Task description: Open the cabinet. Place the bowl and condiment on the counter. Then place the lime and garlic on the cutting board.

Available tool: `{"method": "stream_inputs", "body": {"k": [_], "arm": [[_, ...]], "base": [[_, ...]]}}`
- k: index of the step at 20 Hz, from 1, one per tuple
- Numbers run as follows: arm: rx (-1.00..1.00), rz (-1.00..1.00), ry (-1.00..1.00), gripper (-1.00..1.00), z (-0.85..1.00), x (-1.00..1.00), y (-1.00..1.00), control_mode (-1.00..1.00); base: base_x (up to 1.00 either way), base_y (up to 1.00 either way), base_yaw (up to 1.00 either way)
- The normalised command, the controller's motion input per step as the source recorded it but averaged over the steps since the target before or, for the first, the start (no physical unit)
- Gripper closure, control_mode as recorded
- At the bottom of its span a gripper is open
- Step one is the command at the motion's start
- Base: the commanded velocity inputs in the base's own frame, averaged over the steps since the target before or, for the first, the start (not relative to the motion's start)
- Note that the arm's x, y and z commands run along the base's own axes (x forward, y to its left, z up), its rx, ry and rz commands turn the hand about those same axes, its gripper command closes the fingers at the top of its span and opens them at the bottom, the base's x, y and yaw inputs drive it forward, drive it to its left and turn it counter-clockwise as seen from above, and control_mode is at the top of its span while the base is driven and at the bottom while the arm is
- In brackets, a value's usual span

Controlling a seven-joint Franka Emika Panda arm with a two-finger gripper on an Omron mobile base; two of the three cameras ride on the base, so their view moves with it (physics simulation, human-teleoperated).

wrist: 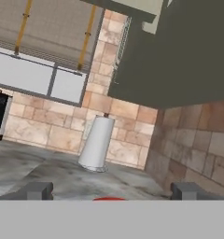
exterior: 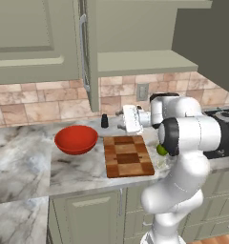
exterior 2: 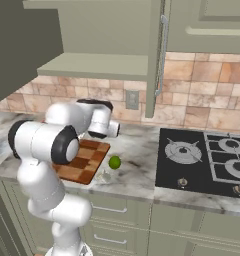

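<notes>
Now, with bowl [exterior: 76,139] and condiment [exterior: 104,121] already resting on the table [exterior: 26,157], jaws are standing open, needing lowering squarely over the lime [exterior 2: 114,162] beside the cutting board [exterior: 127,156].

Pincer [wrist: 111,190] fingertips [wrist: 37,190] spread wide; white roll [wrist: 97,143] upright on counter [wrist: 62,172]; red bowl [wrist: 109,199] rim between tips.
</notes>
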Motion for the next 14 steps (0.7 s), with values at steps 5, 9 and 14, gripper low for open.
{"method": "stream_inputs", "body": {"k": [5, 9, 14], "arm": [[-0.15, 0.00, 0.02, -1.00, 0.24, -0.40, -0.04, -1.00], [-0.16, 0.00, 0.00, -1.00, 0.09, -0.47, -0.08, -1.00], [-0.16, 0.00, 0.00, -1.00, 0.09, -0.48, -0.07, -1.00]], "base": [[0.00, 0.00, 0.00], [0.00, 0.00, 0.00], [0.00, 0.00, 0.00]]}}
